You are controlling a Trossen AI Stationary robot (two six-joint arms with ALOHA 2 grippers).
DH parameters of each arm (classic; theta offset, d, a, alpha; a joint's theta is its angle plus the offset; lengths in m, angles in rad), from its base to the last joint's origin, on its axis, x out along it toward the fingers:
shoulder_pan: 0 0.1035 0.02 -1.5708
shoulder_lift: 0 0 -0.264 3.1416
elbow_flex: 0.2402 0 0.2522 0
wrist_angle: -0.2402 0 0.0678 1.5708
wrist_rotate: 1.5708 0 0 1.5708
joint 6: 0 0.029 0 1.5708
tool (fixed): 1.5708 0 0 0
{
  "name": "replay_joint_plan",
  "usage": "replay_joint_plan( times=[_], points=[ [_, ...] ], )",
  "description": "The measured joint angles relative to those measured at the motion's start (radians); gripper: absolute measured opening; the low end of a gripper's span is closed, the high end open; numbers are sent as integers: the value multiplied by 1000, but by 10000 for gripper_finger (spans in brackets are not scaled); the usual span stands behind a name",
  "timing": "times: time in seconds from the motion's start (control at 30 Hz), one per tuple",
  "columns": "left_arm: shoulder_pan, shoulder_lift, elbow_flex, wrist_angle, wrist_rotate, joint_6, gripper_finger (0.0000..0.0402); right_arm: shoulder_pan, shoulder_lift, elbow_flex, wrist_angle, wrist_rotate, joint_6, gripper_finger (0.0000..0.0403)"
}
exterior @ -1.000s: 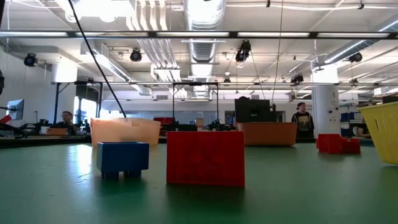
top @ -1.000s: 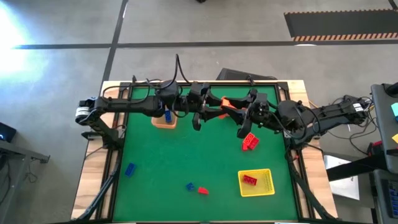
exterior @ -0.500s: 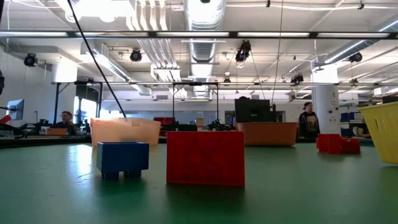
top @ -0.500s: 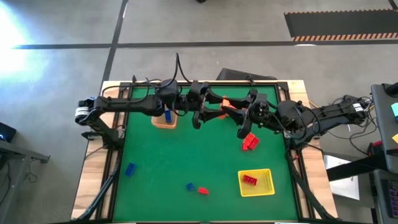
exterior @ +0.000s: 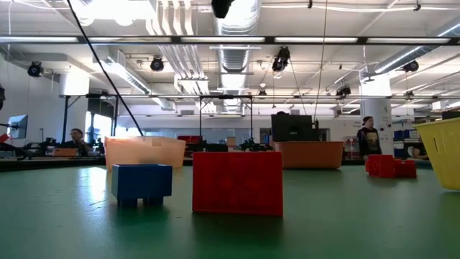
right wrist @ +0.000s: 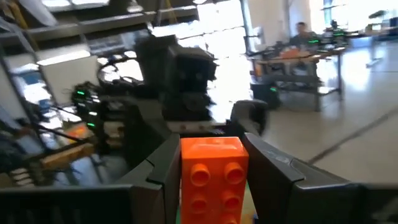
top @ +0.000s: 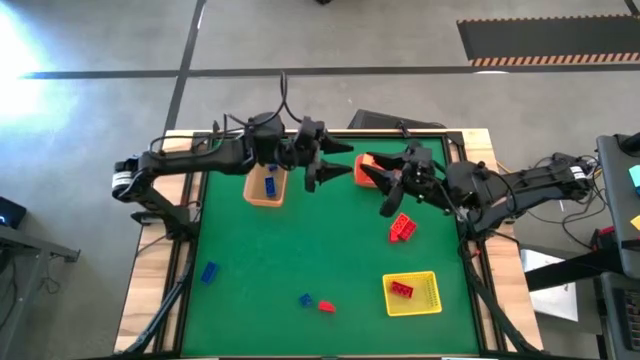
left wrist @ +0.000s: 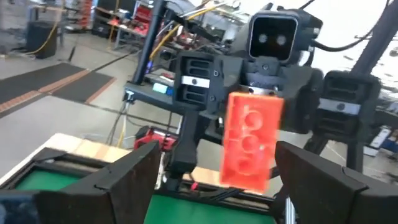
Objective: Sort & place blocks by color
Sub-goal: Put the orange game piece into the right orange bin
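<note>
An orange block [left wrist: 252, 146] hangs high above the table's far middle, with my right gripper [right wrist: 214, 171] shut on it. My left gripper [left wrist: 216, 150] faces it from the table's left, open, a finger off to each side of the block and clear of it. In the high view the left gripper [top: 335, 172] and the right gripper [top: 372, 176] stand tip to tip with a gap between them. A blue block [top: 270, 185] lies in the tan bin [top: 262, 198]. Two red blocks [top: 403, 227] lie on the green mat. My right gripper pinches the orange block by its two opposite side faces [right wrist: 185, 186] between its two fingers. The fingers reach level, toward the table's left. The block stands upright in the hold, a studded face toward the wrist camera, lifted clear of the table.
A yellow bin [top: 428, 296] near the front right holds a red block [top: 401, 289]. Loose on the mat are a blue block [top: 209, 271] at the left and a blue block [top: 306, 299] beside a red block [top: 327, 306] at the front. An orange bin [exterior: 309, 153] stands at the far side.
My left gripper has opened and drawn back from the orange block toward the table's left and far edge, uncovering the tan bin. The orange block has stayed in my right gripper, which has kept its place.
</note>
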Motion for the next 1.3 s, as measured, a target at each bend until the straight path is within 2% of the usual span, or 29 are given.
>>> replay_joint_plan(
  times=[0.1, 0.23, 0.33, 0.47, 0.57, 0.7, 0.9, 1.13, 1.3],
  points=[
    [19, -29, 0, -56, -1, 0, 299, -10, -9, 0, -116, 96, 4, 130],
    [34, -68, 0, -149, -2, -3, 299, -56, 3, 0, -395, 212, 104, 130],
    [35, -91, 0, -217, -5, -7, 299, -128, 22, -6, -619, 217, 257, 130],
    [36, -119, 0, -269, -10, -14, 299, -236, 49, -56, -789, 215, 459, 130],
    [36, -131, 0, -276, -14, -40, 300, -325, 71, -118, -775, 164, 524, 130],
    [36, -147, 0, -293, -15, -62, 300, -440, 115, -197, -657, 35, 520, 130],
    [36, -180, 0, -376, -16, -119, 300, -541, 203, -254, -616, 10, 526, 130],
    [34, -232, 0, -584, -16, -170, 300, -567, 293, -248, -595, 5, 498, 163],
    [24, -255, 0, -803, -52, -232, 300, -566, 328, -248, -590, 2, 499, 167]
  ],
)
